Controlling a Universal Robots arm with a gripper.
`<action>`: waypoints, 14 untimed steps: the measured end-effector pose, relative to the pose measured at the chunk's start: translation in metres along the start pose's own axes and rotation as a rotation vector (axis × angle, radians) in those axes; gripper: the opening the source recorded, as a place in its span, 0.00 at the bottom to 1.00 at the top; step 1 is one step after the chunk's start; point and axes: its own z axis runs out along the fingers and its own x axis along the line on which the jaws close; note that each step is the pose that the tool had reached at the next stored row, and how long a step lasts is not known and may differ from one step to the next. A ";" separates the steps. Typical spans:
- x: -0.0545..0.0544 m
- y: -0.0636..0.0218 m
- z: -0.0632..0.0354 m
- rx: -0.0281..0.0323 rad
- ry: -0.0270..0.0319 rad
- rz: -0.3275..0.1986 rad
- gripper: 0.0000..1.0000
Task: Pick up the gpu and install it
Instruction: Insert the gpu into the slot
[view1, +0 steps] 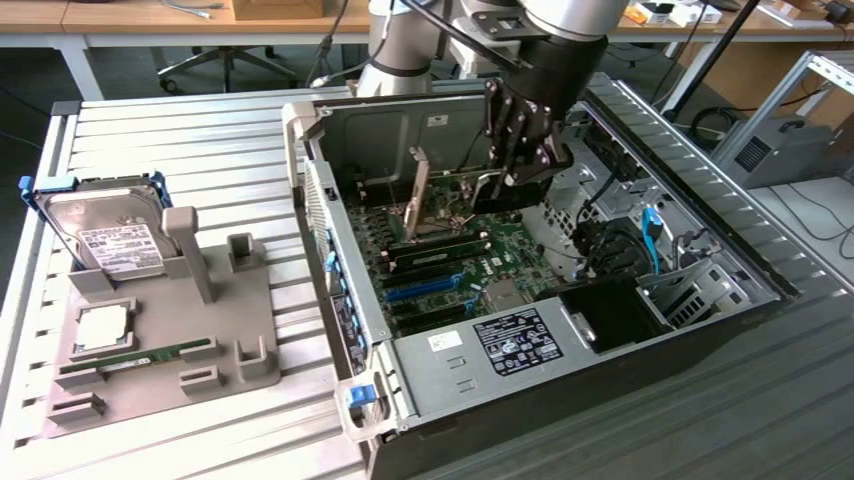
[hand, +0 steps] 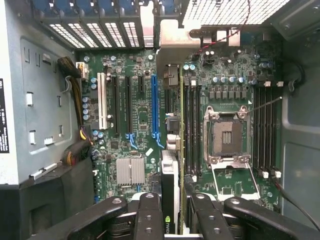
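In the exterior view, the black multi-fingered gripper (view1: 523, 180) on the silver and grey arm reaches down into the open black and silver computer case (view1: 667, 190). Its jaws are closed on the gpu (view1: 447, 185), a slim dark card held on edge over the green motherboard (view1: 501, 245), with its metal end bracket toward the case wall at the exterior view's left. Whether the card sits in a slot cannot be told.

A black and white label (view1: 514, 340) lies on the silver power supply box, its print too small to read. On the grey slatted table (view1: 160, 130), toward the exterior view's left, a grey moulded holder (view1: 174, 340) carries a boxy silver hard drive (view1: 114, 235) in a blue frame. The drive's white label cannot be read. A narrow green memory stick (view1: 147, 353) lies flat on the holder.

In the wrist view, the gripper (hand: 175, 200) has its black fingers (hand: 148, 215) pressed to both faces of the gpu (hand: 170, 170), seen edge-on. A small green emblem shows on the card's edge near the fingers, with the lettering "NVIDIA" legible. The card runs between the long blue slot (hand: 155, 105) and the black memory slots (hand: 192, 125). Beyond these lie the open silver processor socket (hand: 225, 135) and a finned silver heatsink (hand: 130, 170).
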 end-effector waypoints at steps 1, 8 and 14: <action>0.000 0.0012 0.0000 0.0000 0.0000 0.000 0.27; 0.001 0.0133 0.0004 0.0001 0.0001 0.000 0.27; 0.001 0.0148 0.0093 0.0001 -0.0001 0.000 0.27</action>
